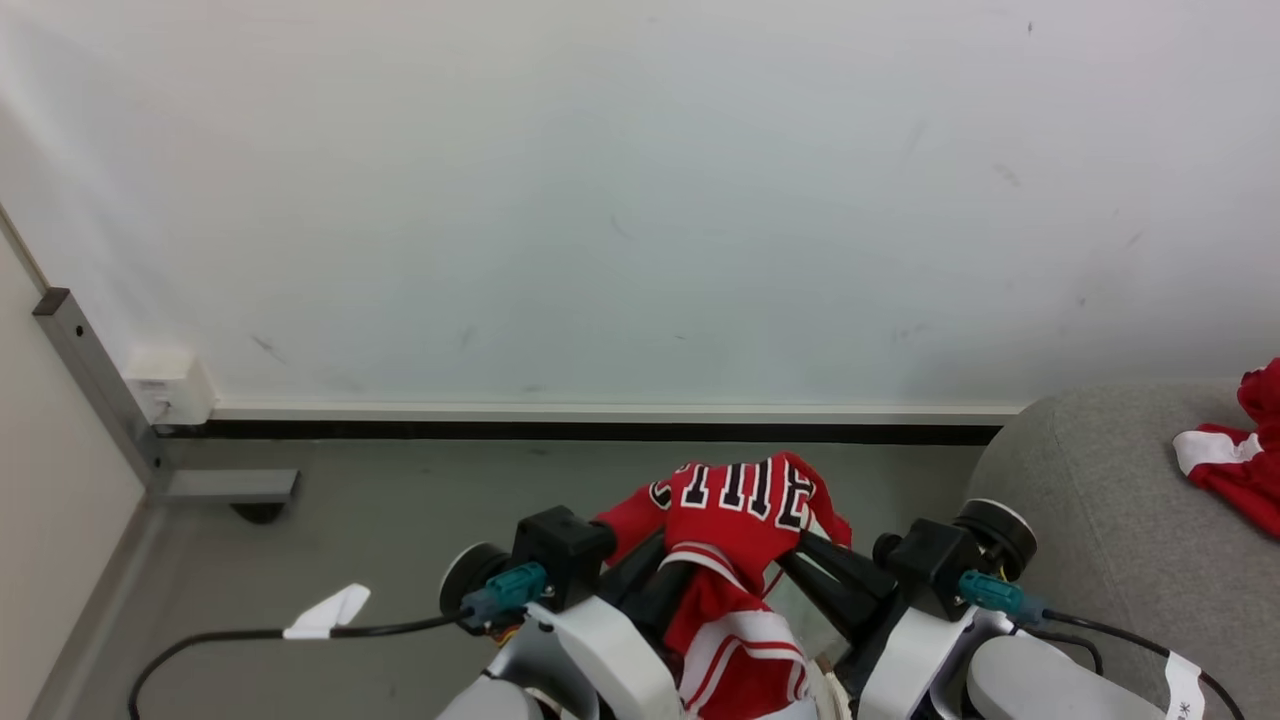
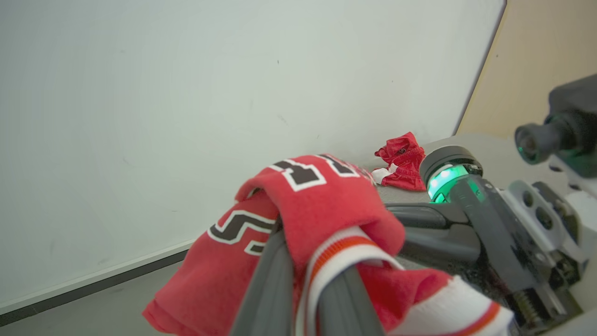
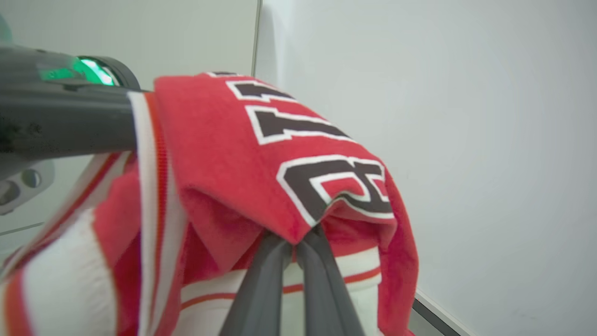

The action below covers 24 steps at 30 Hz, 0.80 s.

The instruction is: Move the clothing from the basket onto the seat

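Head view: the red jersey [image 1: 735, 510] is up off the floor [image 1: 380, 540], draped between the left hand [image 1: 650, 555] and the right hand [image 1: 812, 558], with its lettering on top! Over on the right, a second red garment [image 1: 1235, 465] lies on the grey seat [image 1: 1090, 520]. Left wrist view: the left hand is clamped tight on the jersey's cloth. Right wrist view: the right hand is pinched shut on the fabric just under the lettering.
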Motion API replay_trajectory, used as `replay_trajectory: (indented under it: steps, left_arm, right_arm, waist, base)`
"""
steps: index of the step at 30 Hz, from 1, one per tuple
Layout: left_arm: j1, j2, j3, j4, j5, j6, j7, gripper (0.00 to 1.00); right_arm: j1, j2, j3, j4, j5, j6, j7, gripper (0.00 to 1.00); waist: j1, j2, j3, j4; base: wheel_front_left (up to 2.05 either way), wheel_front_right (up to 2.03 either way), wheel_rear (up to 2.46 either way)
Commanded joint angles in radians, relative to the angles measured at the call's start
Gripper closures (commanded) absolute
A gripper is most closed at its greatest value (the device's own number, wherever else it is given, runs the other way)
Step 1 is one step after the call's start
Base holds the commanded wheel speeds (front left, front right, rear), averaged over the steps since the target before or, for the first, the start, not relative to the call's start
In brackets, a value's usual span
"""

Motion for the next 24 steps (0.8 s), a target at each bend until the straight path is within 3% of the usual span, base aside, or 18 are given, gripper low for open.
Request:
replay_trajectory:
  steps: [1, 5, 8, 24]
  left_arm:
    - [-0.001, 0.006, 0.005, 0.0, 0.0, 0.0, -0.005, 0.74]
    - [-0.002, 0.007, 0.005, 0.004, 0.004, 0.009, -0.015, 0.45]
    - [-0.003, 0.007, 0.003, 0.008, 0.006, 0.013, -0.02, 0.03]
    - [0.008, 0.017, -0.006, 0.019, -0.008, 0.02, -0.027, 0.0]
  right_arm:
    - [0.011, -0.008, -0.011, -0.002, -0.002, -0.002, -0.003, 1.0]
    - [0.021, -0.009, -0.042, -0.01, -0.012, -0.002, -0.003, 1.0]
    - [0.027, -0.01, -0.062, -0.015, -0.018, -0.002, -0.003, 1.0]
    - [0.045, -0.024, -0.163, -0.015, -0.049, -0.002, -0.003, 1.0]
  waist:
    - [0.0, -0.0001, 0.002, -0.003]
    - [0.0, -0.0001, 0.009, -0.01]
    - [0.0, -0.0001, 0.013, -0.013]
    - [0.0, -0.0001, 0.017, -0.01]
  base:
    - [0.0, 0.0, 0.0]
    - [0.0, 0.0, 0.0]
    - [0.0, 0.0, 0.0]
    - [0.0, 0.0, 0.0]
